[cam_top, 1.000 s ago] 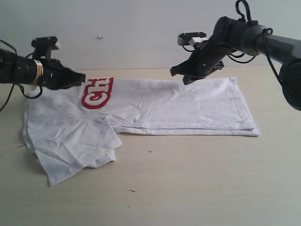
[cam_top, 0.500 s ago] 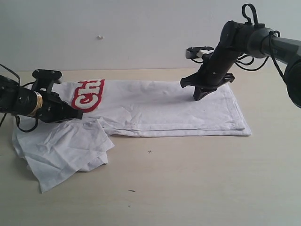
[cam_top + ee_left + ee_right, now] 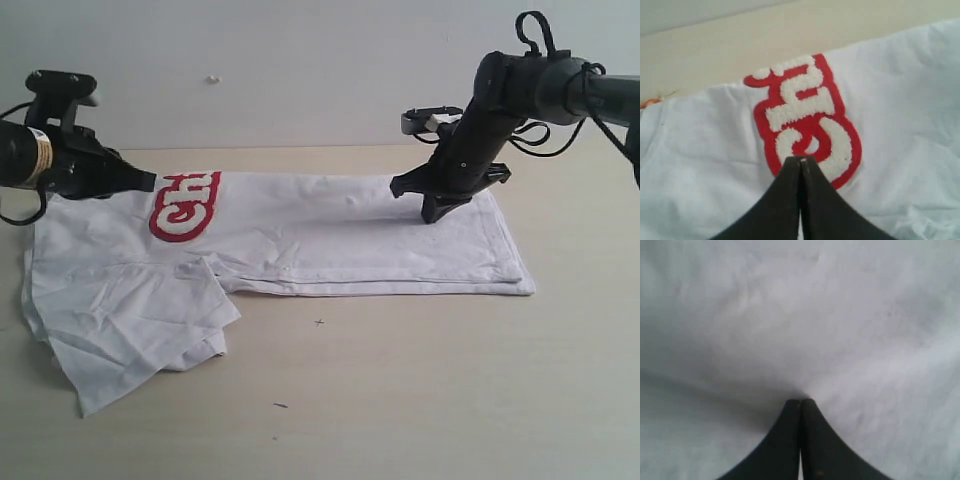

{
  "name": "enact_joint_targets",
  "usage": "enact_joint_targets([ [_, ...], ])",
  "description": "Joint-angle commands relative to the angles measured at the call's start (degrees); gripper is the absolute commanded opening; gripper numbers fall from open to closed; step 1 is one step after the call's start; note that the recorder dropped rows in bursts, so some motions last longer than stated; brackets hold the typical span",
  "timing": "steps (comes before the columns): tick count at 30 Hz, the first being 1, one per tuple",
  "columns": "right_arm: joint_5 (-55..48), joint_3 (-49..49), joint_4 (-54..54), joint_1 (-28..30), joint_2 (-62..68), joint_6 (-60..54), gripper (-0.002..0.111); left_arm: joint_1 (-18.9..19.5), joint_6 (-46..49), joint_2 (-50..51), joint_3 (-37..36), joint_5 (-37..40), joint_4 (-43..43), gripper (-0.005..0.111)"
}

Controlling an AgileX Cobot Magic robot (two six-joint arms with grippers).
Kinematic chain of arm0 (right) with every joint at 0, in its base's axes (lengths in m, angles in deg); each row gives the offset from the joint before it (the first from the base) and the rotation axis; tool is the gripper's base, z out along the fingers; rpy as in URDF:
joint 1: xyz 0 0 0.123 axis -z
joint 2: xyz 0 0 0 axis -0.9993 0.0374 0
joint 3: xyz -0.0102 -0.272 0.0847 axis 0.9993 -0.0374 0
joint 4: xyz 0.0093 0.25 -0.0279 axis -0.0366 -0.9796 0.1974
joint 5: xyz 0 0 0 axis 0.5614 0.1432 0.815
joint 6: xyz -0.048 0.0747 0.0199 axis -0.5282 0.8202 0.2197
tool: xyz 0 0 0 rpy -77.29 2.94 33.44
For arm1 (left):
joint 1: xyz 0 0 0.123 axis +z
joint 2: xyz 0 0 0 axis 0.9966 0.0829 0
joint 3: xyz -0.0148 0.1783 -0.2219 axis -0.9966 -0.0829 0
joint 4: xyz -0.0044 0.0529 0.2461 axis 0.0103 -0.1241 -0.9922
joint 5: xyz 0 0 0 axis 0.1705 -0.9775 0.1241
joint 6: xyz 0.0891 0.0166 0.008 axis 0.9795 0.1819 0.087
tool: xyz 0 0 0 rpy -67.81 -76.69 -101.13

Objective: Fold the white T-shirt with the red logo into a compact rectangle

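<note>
The white T-shirt [image 3: 340, 240] lies lengthwise across the table, folded along its length, with a sleeve flap [image 3: 140, 320] spread at the near left. The red logo [image 3: 185, 205] shows only its first letters at the shirt's left end. My left gripper [image 3: 150, 181] hovers shut just left of the logo; the left wrist view shows its closed tips [image 3: 801, 160] over the red logo [image 3: 807, 117] with nothing between them. My right gripper [image 3: 432, 215] is shut and points down onto the shirt's right half, its tips [image 3: 800, 401] at the white T-shirt [image 3: 840, 315].
An orange neck tag [image 3: 647, 103] peeks at the collar edge. The light wooden table [image 3: 400, 380] is bare in front of the shirt. A plain wall [image 3: 300, 70] rises close behind the table's far edge.
My left gripper dipped to the shirt, then rose back toward the far left. My right gripper came down onto the shirt's right half. The shirt slid a little to the left.
</note>
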Motion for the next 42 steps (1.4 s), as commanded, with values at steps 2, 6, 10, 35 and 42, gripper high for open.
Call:
enact_joint_targets([
  [2,2.16,-8.90,3.34,0.04,-6.49,0.03,0.000,0.43,-0.80,-2.72,-3.86,0.62,-0.03,0.000],
  [6,2.97,-11.45,2.46,0.04,-11.78,-0.98,0.000,0.20,2.95,-5.17,-7.81,0.18,-0.03,0.000],
  [10,1.11,-11.45,0.91,0.04,-16.28,-0.98,0.010,-1.08,7.42,-9.22,-12.21,0.85,-0.03,0.002],
  [35,3.16,-28.59,-0.74,0.04,-39.69,-2.63,0.023,-44.65,95.27,-12.40,-10.42,63.72,81.24,0.037],
  [42,6.84,-32.16,-0.74,0.04,-40.89,-4.00,0.023,-30.74,107.79,-12.40,-9.66,62.79,97.34,0.036],
])
